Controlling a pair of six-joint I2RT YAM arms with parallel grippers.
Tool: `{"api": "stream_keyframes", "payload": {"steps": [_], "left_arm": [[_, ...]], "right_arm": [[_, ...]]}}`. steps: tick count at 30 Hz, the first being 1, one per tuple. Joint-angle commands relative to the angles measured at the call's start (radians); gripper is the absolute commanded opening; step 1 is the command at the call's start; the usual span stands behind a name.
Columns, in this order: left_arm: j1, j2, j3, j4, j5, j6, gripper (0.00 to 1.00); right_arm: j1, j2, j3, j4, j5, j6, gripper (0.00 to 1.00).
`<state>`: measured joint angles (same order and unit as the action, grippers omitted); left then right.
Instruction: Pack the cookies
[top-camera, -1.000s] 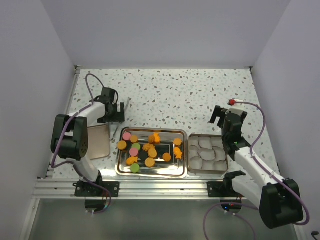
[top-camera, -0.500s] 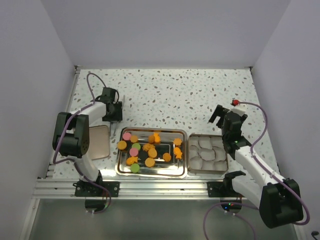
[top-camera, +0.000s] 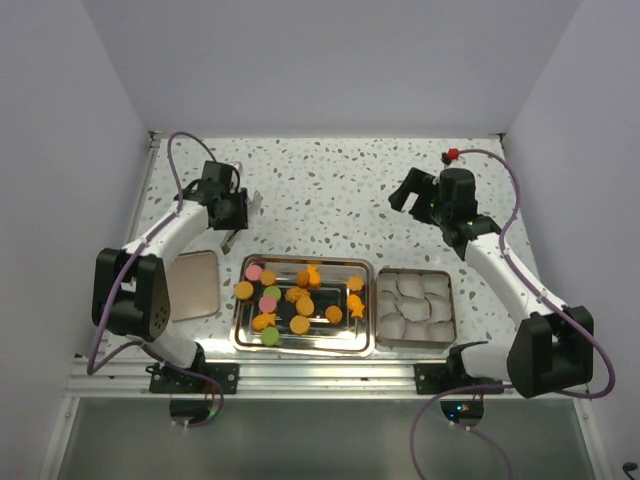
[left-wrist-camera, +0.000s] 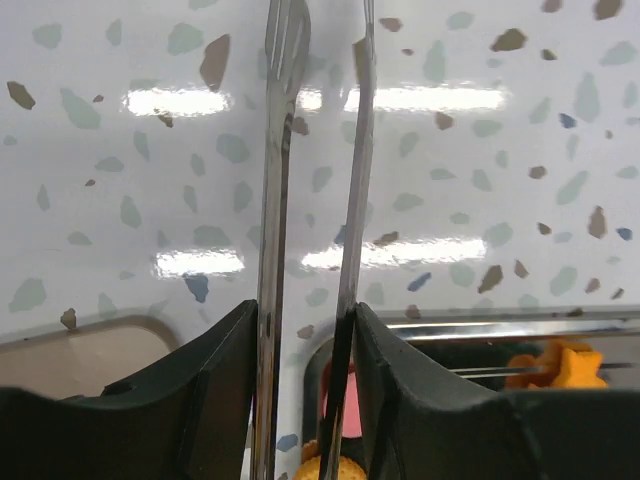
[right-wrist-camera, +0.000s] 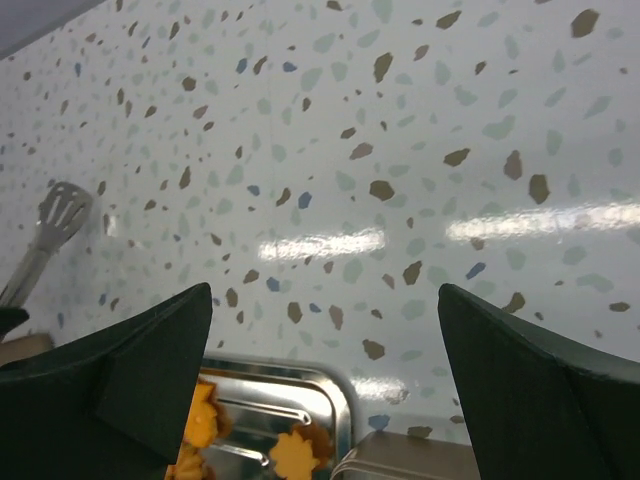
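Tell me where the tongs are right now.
In the top view the tongs are on the left side, clamped in the left pincer, just beyond the far left corner of the cookie tray.

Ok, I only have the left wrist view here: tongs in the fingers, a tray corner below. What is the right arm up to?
Observer: The right gripper hangs over the table beyond the tray's far edge, fingers wide open, holding nothing.
Operator: Where does everything get packed?
Observer: A tin lined with white paper cups sits beside the tray's right side; nothing coloured shows in it.
Operator: How much is left to pack?
Observer: About fifteen cookies lie in the tray, mostly orange, two pink, two green.
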<state>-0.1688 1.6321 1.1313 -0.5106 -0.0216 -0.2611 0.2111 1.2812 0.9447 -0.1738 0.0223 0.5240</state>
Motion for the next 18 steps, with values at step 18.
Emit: {"api": "stream_keyframes", "payload": {"steps": [18], "left_arm": [[-0.129,-0.359,-0.113,-0.003,0.081,-0.029,0.37]], "right_arm": [[0.223,0.164,0.21,-0.043,-0.504,0.287,0.99]]}}
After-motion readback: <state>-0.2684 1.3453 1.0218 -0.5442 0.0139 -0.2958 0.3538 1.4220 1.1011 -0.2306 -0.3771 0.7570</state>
